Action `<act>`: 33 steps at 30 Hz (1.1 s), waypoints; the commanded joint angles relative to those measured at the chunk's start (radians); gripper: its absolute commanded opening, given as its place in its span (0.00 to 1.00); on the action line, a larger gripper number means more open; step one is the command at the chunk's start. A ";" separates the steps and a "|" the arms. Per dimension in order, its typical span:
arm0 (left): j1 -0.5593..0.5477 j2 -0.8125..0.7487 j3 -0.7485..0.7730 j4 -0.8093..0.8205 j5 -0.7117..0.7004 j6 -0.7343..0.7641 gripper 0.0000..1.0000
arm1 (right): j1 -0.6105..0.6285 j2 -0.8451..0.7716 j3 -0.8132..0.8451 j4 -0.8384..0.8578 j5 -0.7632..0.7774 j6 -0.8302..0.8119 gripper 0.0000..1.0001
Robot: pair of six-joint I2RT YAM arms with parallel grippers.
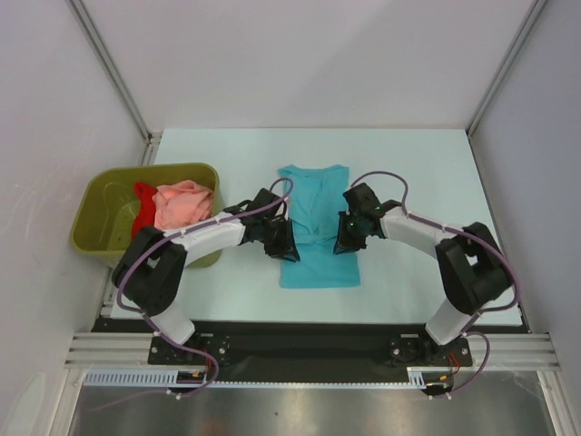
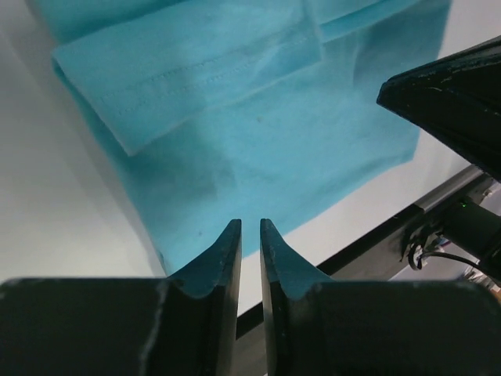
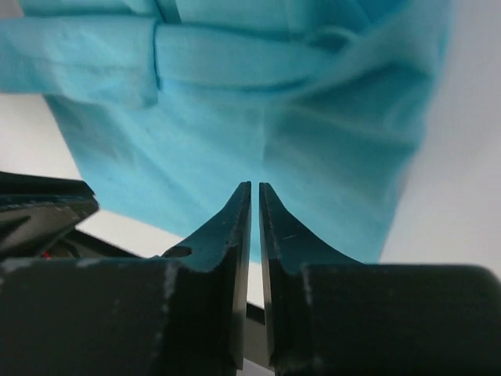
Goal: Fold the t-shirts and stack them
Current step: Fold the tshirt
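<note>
Turquoise t-shirt [image 1: 318, 262] between left tool [image 1: 284, 245], right tool [image 1: 345, 242]

A turquoise shirt [image 1: 316, 232] lies flat in the middle of the white desk [image 1: 408, 163], folded into a long narrow strip with its collar toward the far edge and its hem toward the near edge. The left tool [image 1: 280, 238] hangs over the strip's left edge and the right tool [image 1: 349, 234] over its right edge, facing each other across the cloth; whether either touches it cannot be told from above. At the desk's left end stands an olive tub [image 1: 104, 213] holding a bunched pink shirt [image 1: 182, 202] against its right wall, with a red shirt [image 1: 143, 204] touching it on the left.
</note>
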 commanded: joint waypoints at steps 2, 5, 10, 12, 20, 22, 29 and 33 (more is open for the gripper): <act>-0.003 0.043 0.052 0.086 0.043 -0.016 0.19 | 0.056 0.104 0.082 0.085 0.088 0.009 0.12; -0.004 0.056 0.060 0.085 0.034 -0.010 0.19 | 0.062 0.136 0.102 0.096 0.108 -0.003 0.10; -0.003 0.054 0.038 0.085 0.017 -0.006 0.21 | 0.054 0.170 0.147 0.111 0.152 -0.011 0.10; -0.003 0.056 0.029 0.085 0.014 -0.007 0.21 | 0.045 0.199 0.167 0.104 0.165 -0.016 0.11; -0.001 0.016 0.023 0.036 -0.048 0.001 0.23 | 0.004 0.300 0.306 0.099 0.171 -0.040 0.16; 0.002 0.002 0.024 0.001 -0.084 -0.003 0.25 | -0.012 0.319 0.339 0.087 0.163 -0.045 0.17; 0.129 -0.073 0.003 -0.024 -0.107 0.007 0.32 | -0.022 0.307 0.438 0.001 0.142 -0.083 0.29; 0.175 -0.060 0.082 -0.056 -0.102 0.075 0.35 | -0.018 0.247 0.412 -0.022 0.119 -0.080 0.38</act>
